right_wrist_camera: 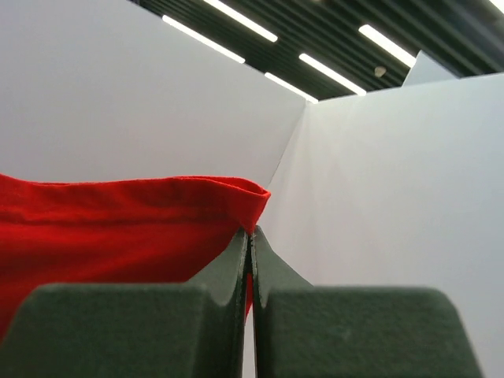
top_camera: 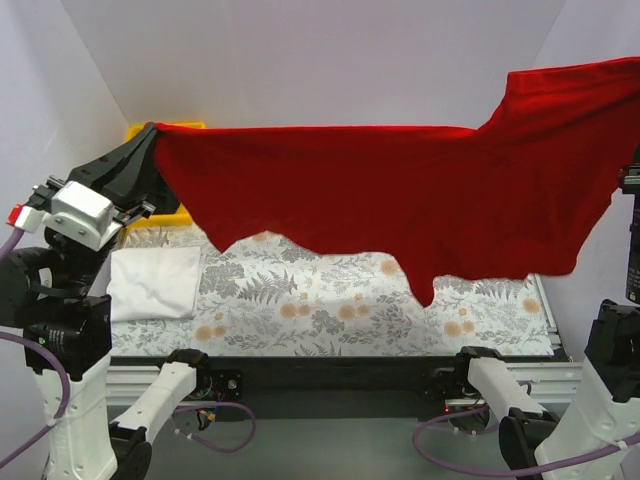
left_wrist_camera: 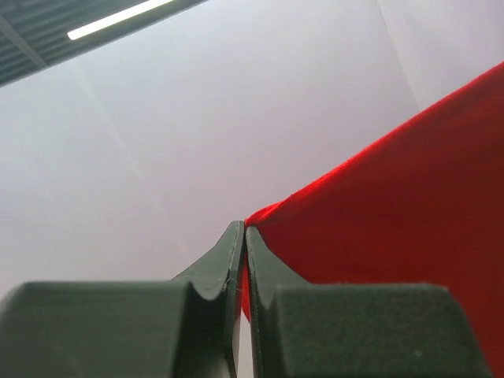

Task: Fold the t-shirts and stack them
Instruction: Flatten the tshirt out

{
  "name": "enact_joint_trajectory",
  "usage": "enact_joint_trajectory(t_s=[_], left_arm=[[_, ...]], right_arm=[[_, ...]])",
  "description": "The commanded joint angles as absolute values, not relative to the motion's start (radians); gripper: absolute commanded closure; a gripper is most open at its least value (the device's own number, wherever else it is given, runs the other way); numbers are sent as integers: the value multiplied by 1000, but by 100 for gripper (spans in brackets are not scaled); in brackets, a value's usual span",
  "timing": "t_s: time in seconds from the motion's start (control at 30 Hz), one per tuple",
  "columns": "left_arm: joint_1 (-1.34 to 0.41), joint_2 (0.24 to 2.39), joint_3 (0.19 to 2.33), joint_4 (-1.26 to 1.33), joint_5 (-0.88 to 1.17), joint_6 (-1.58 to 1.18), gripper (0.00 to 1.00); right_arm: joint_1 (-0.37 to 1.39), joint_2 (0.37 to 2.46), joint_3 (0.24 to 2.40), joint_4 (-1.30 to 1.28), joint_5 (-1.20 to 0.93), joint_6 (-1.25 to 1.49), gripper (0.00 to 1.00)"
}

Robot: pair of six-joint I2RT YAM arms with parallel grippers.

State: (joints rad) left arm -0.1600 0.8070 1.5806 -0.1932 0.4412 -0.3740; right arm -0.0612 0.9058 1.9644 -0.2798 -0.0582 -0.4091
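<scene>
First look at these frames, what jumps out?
The red t-shirt dominates: stretched in mid-air, pinched at one end by the left gripper and at the other by the right gripper. Below it, a folded white t-shirt lies on the floral table cover, at left.

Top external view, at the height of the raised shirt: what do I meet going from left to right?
left gripper, pinching the shirt's corner → red t-shirt, stretched in the air across most of the view → right arm, at the right edge of the frame
</scene>
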Motion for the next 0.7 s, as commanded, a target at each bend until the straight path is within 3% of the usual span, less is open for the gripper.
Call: enact_joint_trajectory(t_s=[0.0, 0.2, 0.4, 0.5, 0.67], left_arm=[[-156, 862, 1644, -212, 353, -354, 100], [-156, 939, 1606, -273, 296, -266, 100], [-156, 991, 1352, -275, 324, -207, 100], [-156, 1070, 1217, -246, 351, -187, 100], [-155, 1236, 1052, -138, 383, -137, 100]], right_arm=[[-63, 956, 1991, -183, -29, -460, 99], [-63, 977, 1832, -150, -159, -471, 99], [-63, 965, 1495, -127, -349, -488, 99], [-54, 982, 1288, -72, -377, -528, 99], [-3, 1126, 1117, 43, -350, -629, 99]])
